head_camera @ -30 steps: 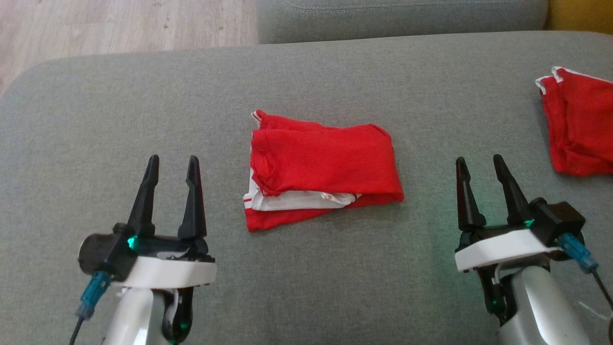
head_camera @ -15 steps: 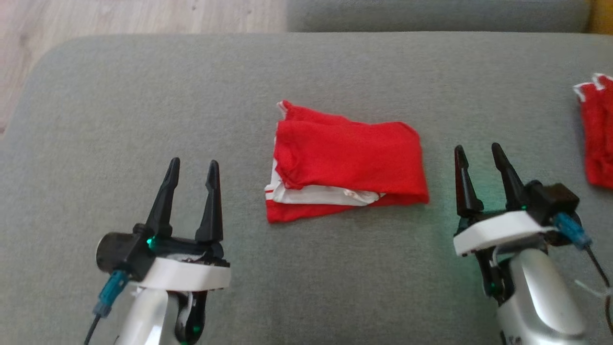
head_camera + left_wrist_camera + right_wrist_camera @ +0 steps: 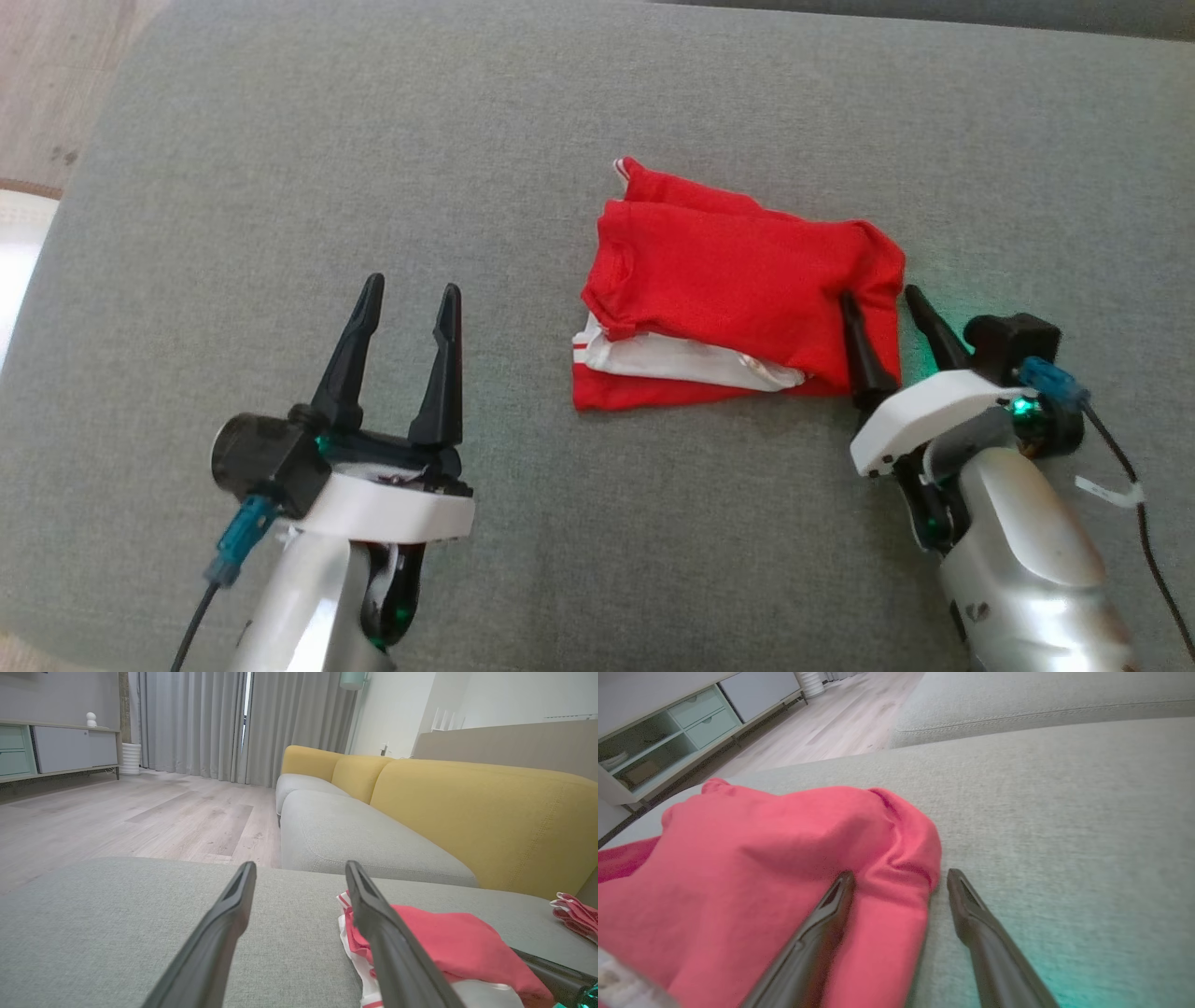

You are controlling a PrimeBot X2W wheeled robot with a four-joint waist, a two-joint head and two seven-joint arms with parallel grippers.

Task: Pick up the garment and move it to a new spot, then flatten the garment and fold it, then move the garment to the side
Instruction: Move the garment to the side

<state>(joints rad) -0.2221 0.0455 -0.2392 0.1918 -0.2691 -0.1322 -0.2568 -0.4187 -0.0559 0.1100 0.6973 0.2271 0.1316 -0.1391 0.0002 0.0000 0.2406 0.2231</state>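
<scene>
A folded red garment (image 3: 738,280) with white trim lies on the grey cushion (image 3: 280,187). My right gripper (image 3: 880,301) is open at the garment's right edge: one finger lies over the red cloth, the other over the bare cushion beside it. The right wrist view shows that same red edge (image 3: 896,868) between the two fingers of the right gripper (image 3: 901,879). My left gripper (image 3: 412,287) stands open above the cushion, well to the left of the garment, holding nothing. From the left wrist, the garment (image 3: 444,942) lies to the right of the left gripper (image 3: 299,868).
Another red and white cloth (image 3: 574,914) lies farther right on the cushion. A yellow and grey sofa (image 3: 467,807) stands behind it. Wooden floor (image 3: 47,75) shows beyond the cushion's left edge, and a low cabinet (image 3: 668,723) stands across the room.
The head camera has swung, shifting the whole picture. My right gripper has moved in to the garment's right edge and now straddles it. The left gripper has stayed open, apart from the cloth.
</scene>
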